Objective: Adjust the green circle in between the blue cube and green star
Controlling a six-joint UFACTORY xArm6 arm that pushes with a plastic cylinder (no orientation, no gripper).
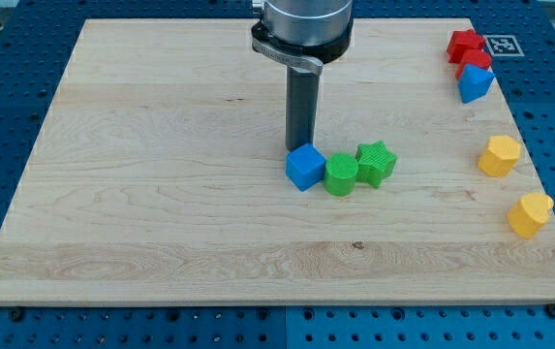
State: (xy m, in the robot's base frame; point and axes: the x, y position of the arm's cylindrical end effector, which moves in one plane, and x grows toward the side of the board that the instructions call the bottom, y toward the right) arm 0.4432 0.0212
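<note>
So the green circle [340, 175] is sitting pretty much dead centre of the board, a touch toward the view's bottom-right of middle. It's already wedged between its two neighbours: the blue cube [304, 166] is touching it at about 10 o'clock, and the green star [376, 162] is touching it at roughly 2 o'clock. The three make a shallow little V, with the circle sagging slightly toward the view's bottom.

My tip [299, 148] is parked right at the cube's 12 o'clock edge, looks like it's touching or just about. No jaws on this thing, it's just a plain rod, so nothing to open or close.

Honestly I'd say we're in the final tidy-up stage. If anything's left, the circle wants a small nudge toward 12 o'clock to line up with the other two, which means swinging the tip around to the circle's 6 o'clock side without bumping the cube.

Further out: two red blocks [468, 46] and a second blue block [474, 83] at 2 o'clock near the board's corner, and two yellow blocks [499, 155] [530, 213] along the 3 o'clock edge. The yellow ones are well apart, but that second blue block is right up against a red one.
</note>
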